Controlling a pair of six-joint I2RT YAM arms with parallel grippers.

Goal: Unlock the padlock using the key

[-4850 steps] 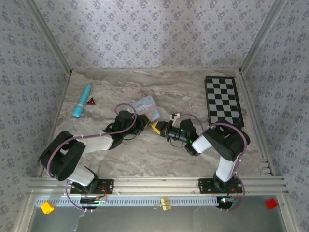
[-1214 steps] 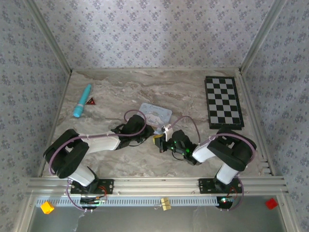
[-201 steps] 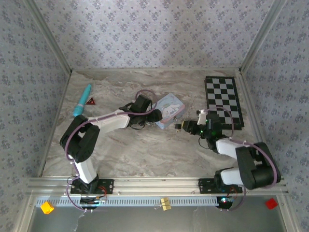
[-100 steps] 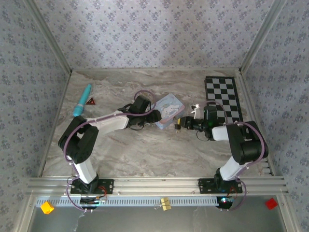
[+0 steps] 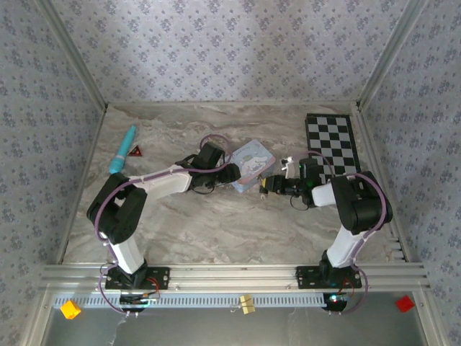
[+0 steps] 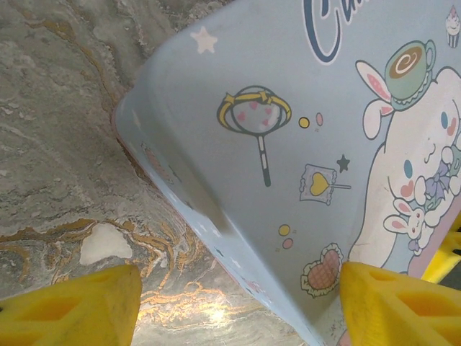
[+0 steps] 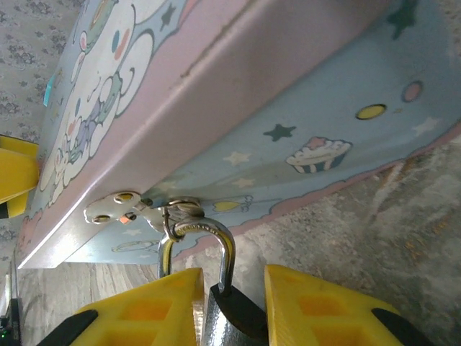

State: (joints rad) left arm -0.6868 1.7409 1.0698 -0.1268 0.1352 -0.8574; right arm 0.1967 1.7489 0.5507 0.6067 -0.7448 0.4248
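Pulling on the padlock [image 7: 238,310] now is your main risk. Its shackle [image 7: 227,252] is threaded through the hasp [image 7: 119,207] on the tin [image 7: 288,86], so any tug or twist from the right gripper [image 7: 234,317] goes straight into the tin. The tin looks flat on the table [image 5: 216,223], but I judge it could slide with little force. Do not count on the other arm to hold it. The left gripper [image 6: 234,303] stands with its jaws wide around the tin's far corner. One finger [image 6: 403,303] is close against the tin, but the other has bare table between it and the wall, so nothing is clamped there.

A hard twist could also bend the thin hasp, or the small lock body could slip out of the pads. You cannot tell from here whether a key is in the lock. The lower part of the body is cut off at the frame edge, so a blind turn may do nothing.

As for position, the padlock hangs from the hasp on the tin's pink-edged side, right of centre on the table. Its dark body sits squarely between the right gripper's two yellow fingers, which are not yet closed on it. The shackle rises out from between the fingertips to the hasp.
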